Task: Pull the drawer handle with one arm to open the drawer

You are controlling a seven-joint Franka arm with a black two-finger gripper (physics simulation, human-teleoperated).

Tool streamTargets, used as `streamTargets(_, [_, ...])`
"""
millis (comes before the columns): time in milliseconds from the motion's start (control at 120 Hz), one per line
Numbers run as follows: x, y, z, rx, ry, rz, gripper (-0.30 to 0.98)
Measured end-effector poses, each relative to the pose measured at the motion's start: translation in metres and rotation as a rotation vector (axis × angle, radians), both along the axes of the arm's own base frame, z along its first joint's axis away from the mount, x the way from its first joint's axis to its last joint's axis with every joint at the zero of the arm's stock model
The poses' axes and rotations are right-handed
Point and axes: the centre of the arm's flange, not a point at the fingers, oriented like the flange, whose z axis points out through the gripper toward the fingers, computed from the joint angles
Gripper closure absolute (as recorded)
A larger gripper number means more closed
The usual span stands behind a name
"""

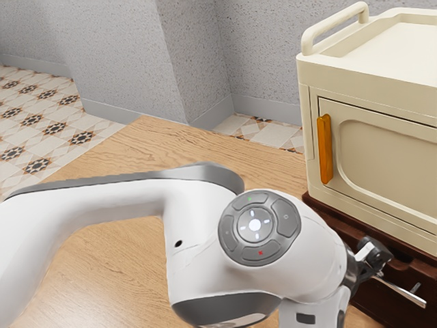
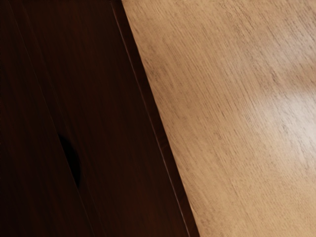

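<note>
At the front of the cabinet (image 1: 403, 318), low toward the exterior view's right: a thin silver bar (image 1: 407, 293), most likely the handle to pull. Just beside the cabinet's front, partly behind the arm (image 1: 191, 212), the hand (image 1: 372, 254). Open, closed or gripping something: cannot tell. Step in hand, at a guess: lining up with the bar, ahead of any sure pull. Next, check the line to the cabinet's front, bring the bar squarely into the grip, close, then draw straight out and away from the cabinet, without twisting.

On the cabinet in the wrist view, a dark notch (image 2: 72, 160) along a seam; too dim to judge as cutout or gap. Past the cabinet's long straight edge, the pale wood of the table (image 2: 242, 123). On top of the cabinet, the box (image 1: 369, 82) with its orange grip (image 1: 325, 149): wrong one to pull, and an overhang risk for the wrist if raised. Probably best room for backing off: outward from the cabinet's front, low, with care for the cabinet's rim and enough bend left in the elbow.
</note>
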Motion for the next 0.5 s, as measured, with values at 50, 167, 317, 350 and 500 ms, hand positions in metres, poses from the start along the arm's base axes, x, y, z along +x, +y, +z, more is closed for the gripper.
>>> streamTargets(50, [-0.004, 0.001, 0.001, -0.004, 0.002, -0.002, 0.0])
streamTargets(167, [-0.013, 0.003, 0.003, -0.013, 0.01, -0.007, 0.03])
streamTargets(317, [-0.025, 0.008, 0.009, -0.022, 0.019, -0.012, 0.06])
streamTargets(350, [-0.026, 0.009, 0.01, -0.021, 0.021, -0.01, 0.05])
streamTargets(500, [-0.029, 0.01, 0.009, -0.003, 0.029, -0.003, 0.02])
